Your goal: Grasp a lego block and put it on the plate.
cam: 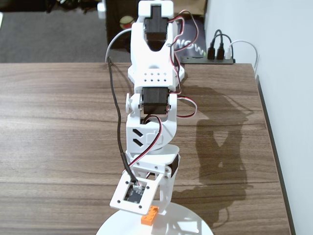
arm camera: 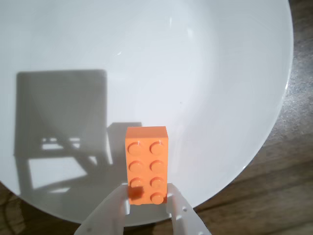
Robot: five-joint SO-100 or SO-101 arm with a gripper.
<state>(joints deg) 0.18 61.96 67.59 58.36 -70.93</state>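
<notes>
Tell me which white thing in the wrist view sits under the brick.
The plate, the broad round white surface behind the orange brick. The other white things, the two jaws at the bottom edge, flank the brick's near end instead.

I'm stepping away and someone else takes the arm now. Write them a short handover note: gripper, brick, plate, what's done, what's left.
Gripper: shut on the orange lego block, fingers at its near end, studs up.
Block: held over the white plate, as the wrist view shows; whether it touches the plate is unclear. The fixed view shows it at the plate's far rim.
Done: grasp and carry to the plate.
Left: lower if needed, open the gripper, back away.
</notes>
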